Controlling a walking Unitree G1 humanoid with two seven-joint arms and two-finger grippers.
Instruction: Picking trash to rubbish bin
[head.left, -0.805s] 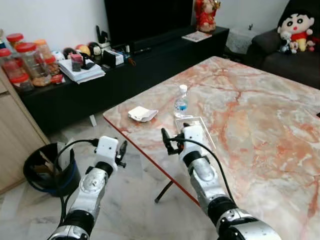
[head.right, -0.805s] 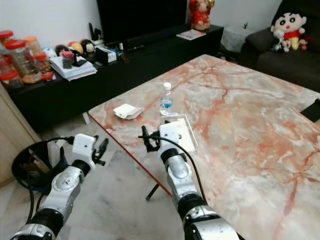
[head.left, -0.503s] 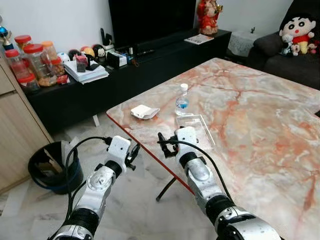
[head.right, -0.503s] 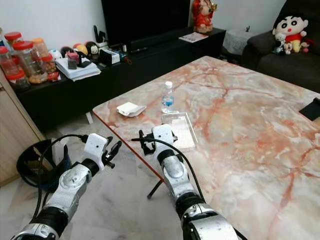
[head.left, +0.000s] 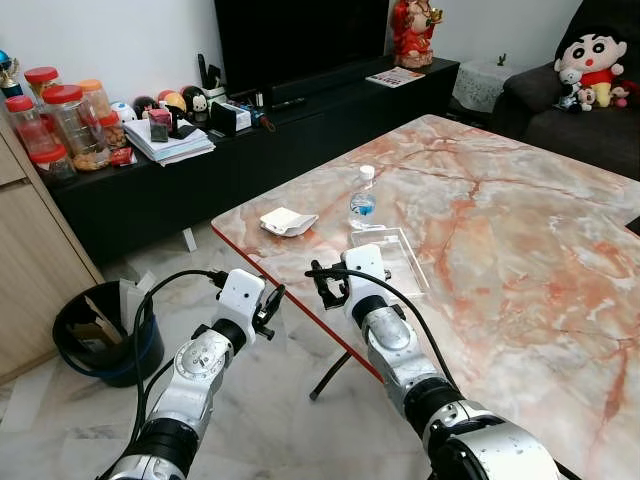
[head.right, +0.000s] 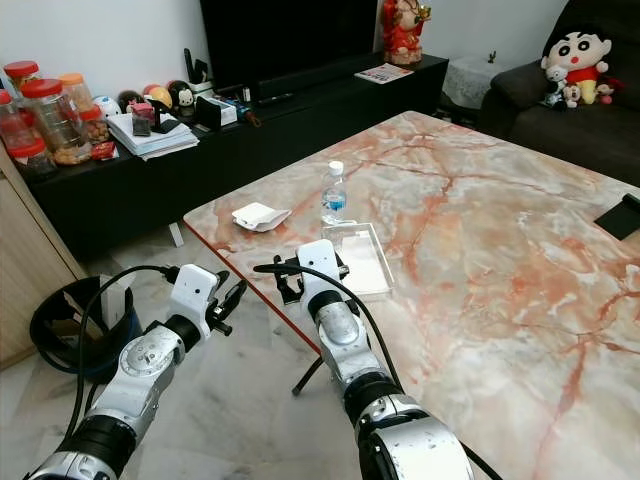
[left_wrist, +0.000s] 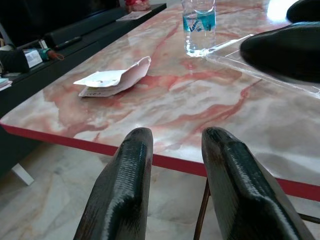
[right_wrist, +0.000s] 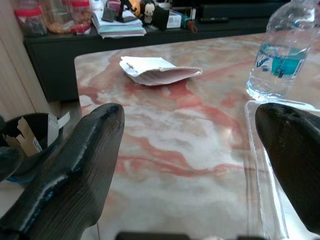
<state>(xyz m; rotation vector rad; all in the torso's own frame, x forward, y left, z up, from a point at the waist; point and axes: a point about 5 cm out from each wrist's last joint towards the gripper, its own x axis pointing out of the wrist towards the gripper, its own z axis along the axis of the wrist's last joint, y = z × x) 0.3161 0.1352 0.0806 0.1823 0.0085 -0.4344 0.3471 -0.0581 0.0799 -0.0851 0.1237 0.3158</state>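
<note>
A flattened white paper packet (head.left: 287, 222) lies near the corner of the marble table (head.left: 500, 230). Beside it stand a small water bottle (head.left: 362, 200) and a clear plastic tray (head.left: 392, 257). The black rubbish bin (head.left: 104, 334) sits on the floor to the left, with scraps inside. My right gripper (head.left: 322, 283) hovers open over the table edge, just in front of the tray. It faces the packet (right_wrist: 157, 70) and the bottle (right_wrist: 282, 55). My left gripper (head.left: 272, 305) is open and empty. It is held off the table's red edge, level with the tabletop, facing the packet (left_wrist: 112, 80).
A low black TV cabinet (head.left: 200, 170) with jars, papers and small items runs along the far wall. A wooden cupboard (head.left: 30, 270) stands left of the bin. A dark sofa with a plush doll (head.left: 595, 60) is at the back right. Tiled floor lies between bin and table.
My left gripper has moved right, closer to the table's edge. The right gripper has shifted a little left along the edge. Packet, bottle and tray stay put.
</note>
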